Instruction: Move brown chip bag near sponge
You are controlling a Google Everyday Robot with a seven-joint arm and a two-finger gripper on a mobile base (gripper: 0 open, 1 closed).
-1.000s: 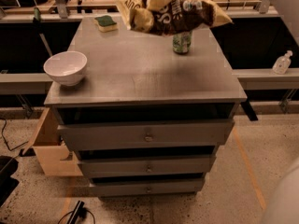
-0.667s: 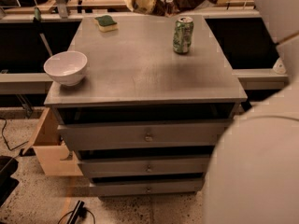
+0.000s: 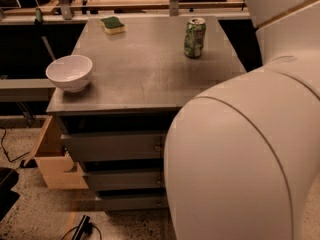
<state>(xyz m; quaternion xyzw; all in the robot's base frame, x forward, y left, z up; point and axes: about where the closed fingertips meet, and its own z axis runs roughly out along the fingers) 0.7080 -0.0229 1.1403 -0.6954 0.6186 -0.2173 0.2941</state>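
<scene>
The sponge [image 3: 113, 24], dark green top over a yellow body, lies at the far left of the grey cabinet top [image 3: 145, 74]. The brown chip bag is out of view. The gripper is out of view too; only the robot's large white arm [image 3: 250, 154] fills the right and lower right of the camera view.
A white bowl [image 3: 69, 72] stands at the cabinet's front left corner. A green soda can [image 3: 194, 37] stands at the far right. Grey drawers [image 3: 115, 146] are below the top. A wooden box [image 3: 52, 159] sits on the floor at left. A bench runs behind.
The chip bag, held above the far edge of the cabinet a second ago, rose out of the top of the view. The white arm swung in and now covers the right side.
</scene>
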